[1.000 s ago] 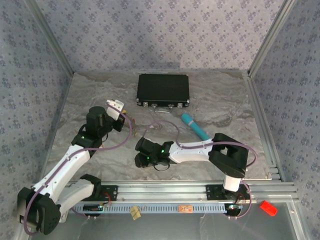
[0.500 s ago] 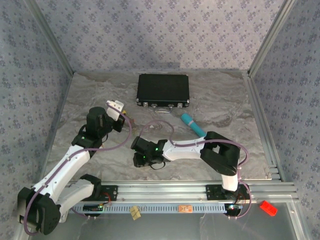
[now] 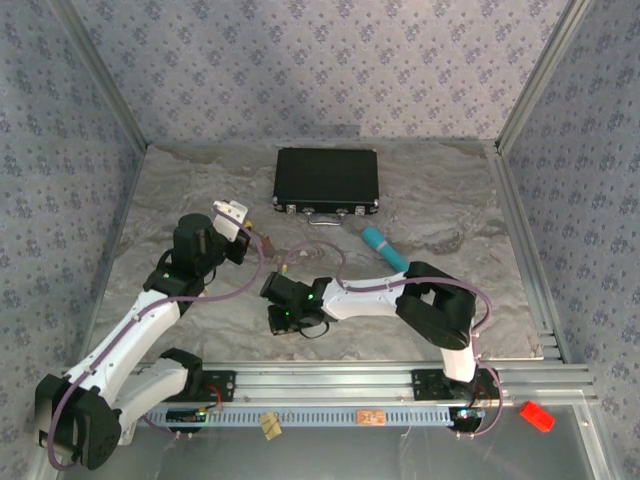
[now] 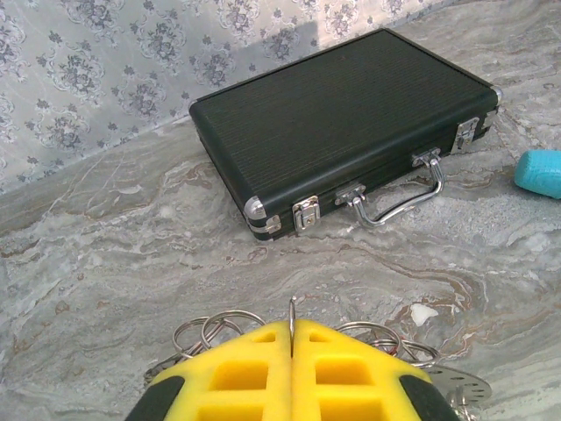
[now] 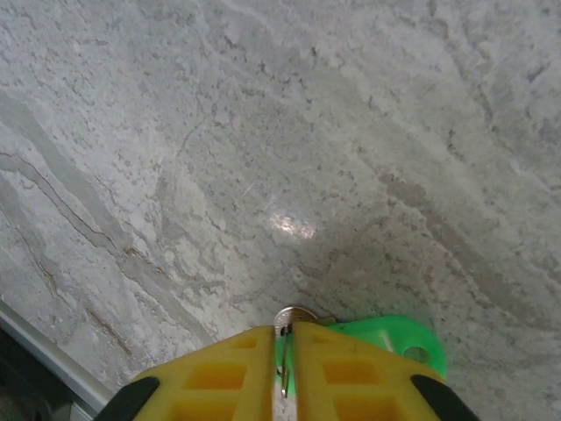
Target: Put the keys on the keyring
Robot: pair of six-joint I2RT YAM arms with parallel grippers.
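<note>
**Both grippers clamped: one on the ring, one on a green key**

The left gripper (image 4: 292,326) has its yellow fingers pressed flat together, and a thin sliver of metal stands up in the seam between them. It is gripping the keyring (image 4: 219,317), whose silvery loops fan out over the marbled table (image 4: 131,254) on either side of the fingertips. Beyond it lies the black case (image 4: 342,114), lid shut and handle facing the gripper. The end of a teal cylinder (image 4: 539,171) pokes in at the right edge.

The right gripper (image 5: 287,331) is low over bare table near the front rail (image 5: 39,355), its fingers drawn to a narrow slit. The green key (image 5: 386,336) sits in that slit. Its plastic head sticks out to the right of the fingers, and a bit of rounded metal shows at the tips. It looks pinched rather than merely lying beneath, though I can't tell how firmly. From above, the two grippers are near each other but apart, the left one closer to the case.
</note>
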